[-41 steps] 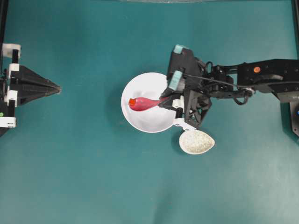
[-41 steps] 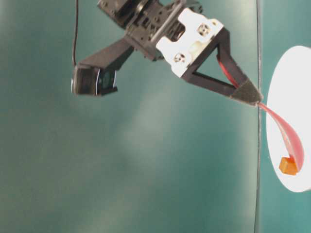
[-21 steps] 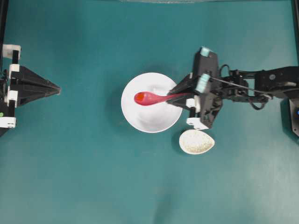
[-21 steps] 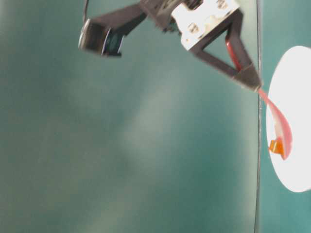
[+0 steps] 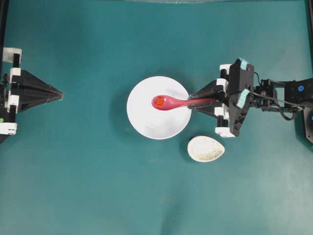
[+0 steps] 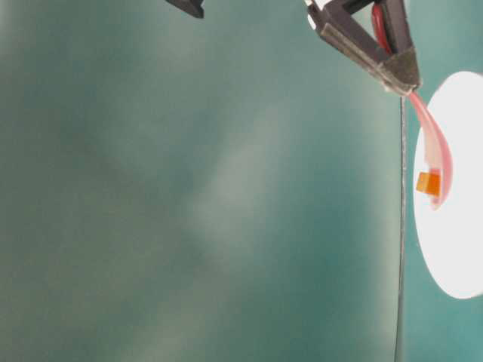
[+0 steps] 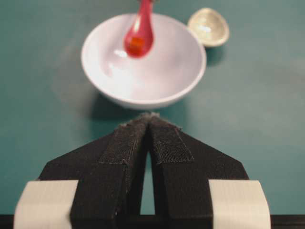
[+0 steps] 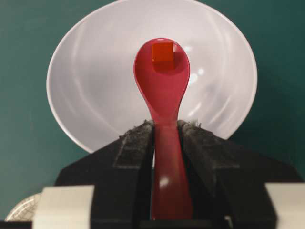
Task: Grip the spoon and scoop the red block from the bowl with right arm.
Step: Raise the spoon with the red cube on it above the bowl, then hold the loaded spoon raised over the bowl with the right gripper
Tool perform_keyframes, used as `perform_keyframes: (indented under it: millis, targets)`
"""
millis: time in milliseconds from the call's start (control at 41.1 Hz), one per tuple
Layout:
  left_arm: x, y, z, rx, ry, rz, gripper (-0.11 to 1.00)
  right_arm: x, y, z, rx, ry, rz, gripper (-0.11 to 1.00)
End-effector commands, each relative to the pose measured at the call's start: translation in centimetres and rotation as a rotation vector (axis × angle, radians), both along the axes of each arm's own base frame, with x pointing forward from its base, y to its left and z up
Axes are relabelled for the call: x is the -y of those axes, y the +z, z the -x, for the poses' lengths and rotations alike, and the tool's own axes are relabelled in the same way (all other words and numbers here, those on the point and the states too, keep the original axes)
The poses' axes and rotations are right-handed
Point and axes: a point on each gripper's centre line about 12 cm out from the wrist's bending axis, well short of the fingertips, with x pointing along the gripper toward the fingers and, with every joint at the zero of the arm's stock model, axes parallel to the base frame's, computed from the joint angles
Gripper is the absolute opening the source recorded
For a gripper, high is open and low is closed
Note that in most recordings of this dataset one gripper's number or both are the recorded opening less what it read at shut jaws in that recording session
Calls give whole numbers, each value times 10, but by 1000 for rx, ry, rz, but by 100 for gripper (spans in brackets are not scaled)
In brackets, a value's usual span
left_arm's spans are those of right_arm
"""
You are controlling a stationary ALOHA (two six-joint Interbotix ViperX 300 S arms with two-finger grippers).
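Note:
My right gripper [image 5: 191, 102] is shut on the handle of the pink-magenta spoon [image 5: 168, 103], which it holds level over the white bowl [image 5: 146, 122]. The tiny red block [image 5: 159, 102] sits inside the spoon's scoop. In the right wrist view the spoon [image 8: 163, 81] runs straight out from between the fingers [image 8: 136, 143], with the red block [image 8: 163, 51] at the scoop's far end and the bowl [image 8: 95, 71] below. The table-level view shows the spoon [image 6: 438, 154] and red block [image 6: 428, 182] lifted over the bowl [image 6: 453, 249]. My left gripper [image 5: 61, 91] rests shut and empty at the far left.
A small speckled white oval rest [image 5: 206, 149] lies on the teal table just right of the bowl's lower edge, below my right arm [image 5: 274, 95]. In the left wrist view the rest [image 7: 208, 26] sits behind the bowl [image 7: 190, 71].
The right arm has drawn back to the right and come down. The spoon has turned level, and the red block has gone from its tip in the bowl into the scoop.

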Motion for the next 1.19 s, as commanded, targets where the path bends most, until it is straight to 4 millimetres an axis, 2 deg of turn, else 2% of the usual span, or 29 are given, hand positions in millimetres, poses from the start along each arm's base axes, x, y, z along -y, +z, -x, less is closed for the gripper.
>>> perform_keyframes:
  millis: [0,438,778,1167]
  targets:
    - [-1,6,-3,14,3,-2,1,-1,11,-3,48,15,18,25]
    - [0,5,-3,12,1,-3,1,-3,14,-2,78,17,21,25]
    - [-1,4,-2,9,3,-2,1,-3,50,-14,158,23,25,25]
    - [-1,4,-2,6,3,-2,1,-4,67,-12,127,27,10,25]
